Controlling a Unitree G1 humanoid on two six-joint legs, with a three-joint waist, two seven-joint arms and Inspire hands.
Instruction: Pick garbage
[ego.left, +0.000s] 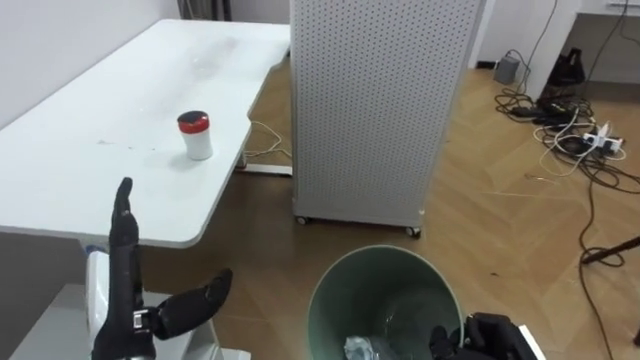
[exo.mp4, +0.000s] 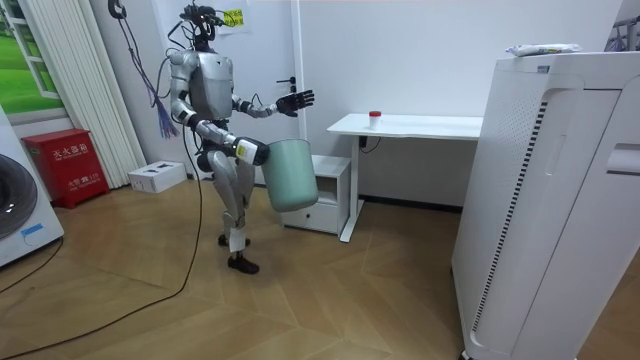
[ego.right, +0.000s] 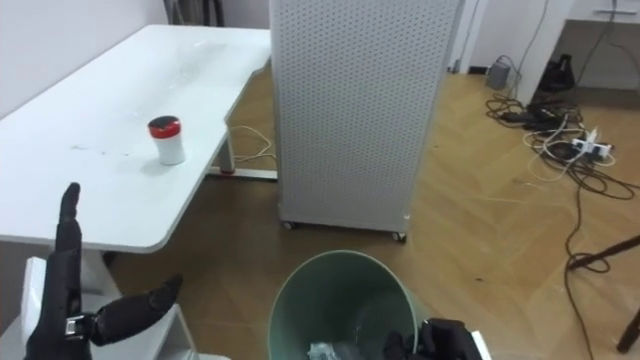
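Green round plastic bin (ego.left: 383, 282) sits lowest in the eye views, mouth upward, with pale crumpled litter (ego.left: 360, 348) at its bottom. Right hand (ego.left: 492, 336) is clamped on the bin's near rim, carrying it clear of the wooden floor (ego.left: 520, 230). Left hand (ego.left: 128, 282) is raised beside the white table (ego.left: 90, 195), fingers straight, thumb spread, holding nothing. Small white container with a red lid (ego.left: 196, 135) stands upright on the table, untouched, apart from both hands. White perforated cabinet (ego.left: 375, 110) stands just beyond the bin. Loose cables (ego.left: 575, 135) lie on the floor at far right.
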